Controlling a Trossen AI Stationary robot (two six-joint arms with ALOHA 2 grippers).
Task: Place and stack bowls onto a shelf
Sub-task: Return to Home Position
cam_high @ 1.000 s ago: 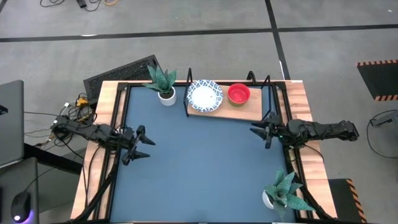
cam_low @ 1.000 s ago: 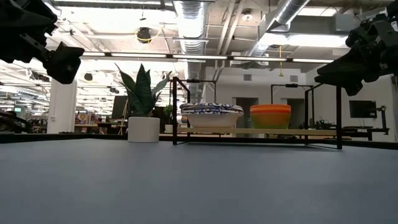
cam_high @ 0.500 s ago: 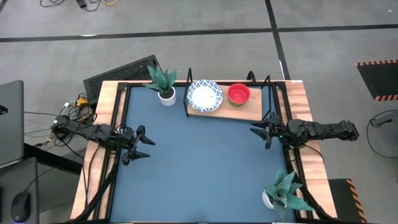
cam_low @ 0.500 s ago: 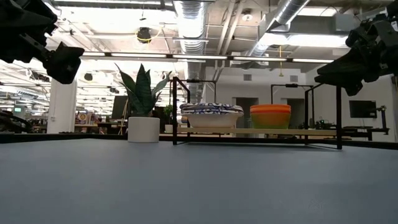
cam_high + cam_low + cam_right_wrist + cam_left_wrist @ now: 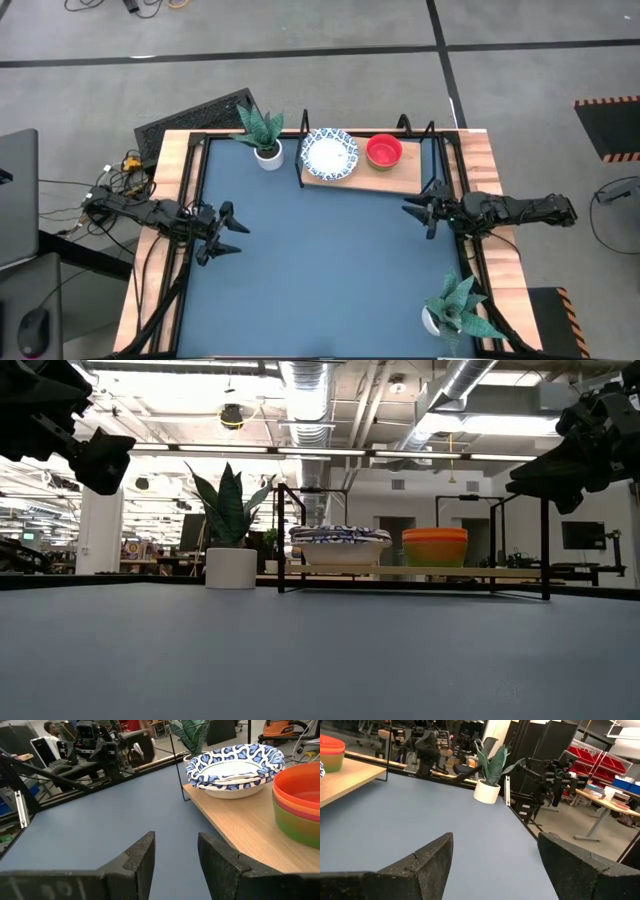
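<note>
A stack of white bowls with blue patterned rims (image 5: 329, 153) and a stack of plain bowls with a red one on top (image 5: 384, 151) stand on the light wooden shelf (image 5: 390, 181) at the table's far side; both stacks also show in the right wrist view (image 5: 232, 764) (image 5: 299, 800). My left gripper (image 5: 232, 231) is open and empty above the table's left side. My right gripper (image 5: 418, 216) is open and empty at the table's right side, just near of the shelf's right end.
A potted spiky plant (image 5: 263, 134) stands left of the shelf at the far edge. Another potted plant (image 5: 452, 308) stands at the near right corner. The blue tabletop (image 5: 320, 270) lies between the two arms.
</note>
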